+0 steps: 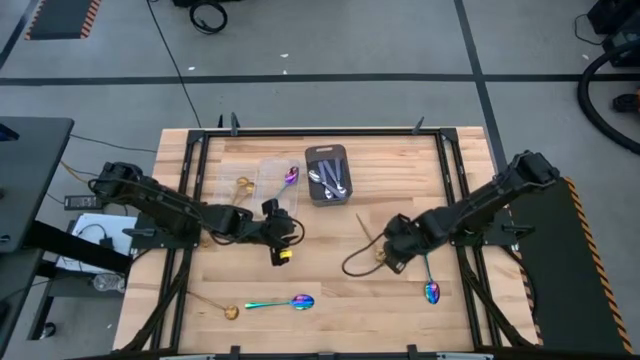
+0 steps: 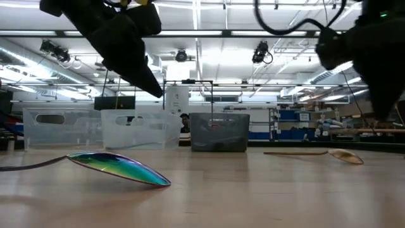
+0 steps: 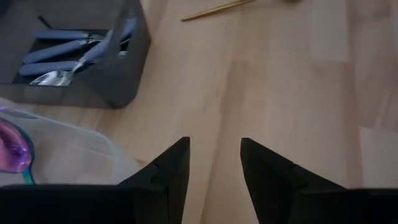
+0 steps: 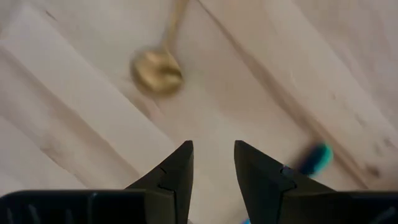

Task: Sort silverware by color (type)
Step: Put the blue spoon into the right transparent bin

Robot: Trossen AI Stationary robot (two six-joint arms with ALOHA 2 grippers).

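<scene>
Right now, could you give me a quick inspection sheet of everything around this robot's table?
Surface: wooden table, black frame.
Job's things: rainbow spoons and loose; gold spoons and loose; silver spoons in gray tray.
Clutter: clear containers, holding one rainbow and two gold spoons.
Grippers: left gripper open, empty, near the containers; right gripper open, empty, over a gold spoon.
Cables: black loop by right arm.
Surroundings: workshop floor, shelving.

A pale, smooth, matt wooden table (image 1: 330,300) is seen under polished metal spoons: an iridescent rainbow spoon (image 1: 283,302), mirror-glossy, a gold spoon (image 4: 157,70) of softer sheen, and silver spoons (image 3: 59,59) (in a matt dark gray tray (image 3: 121,78)) beside a clear plastic container (image 1: 272,178).
</scene>
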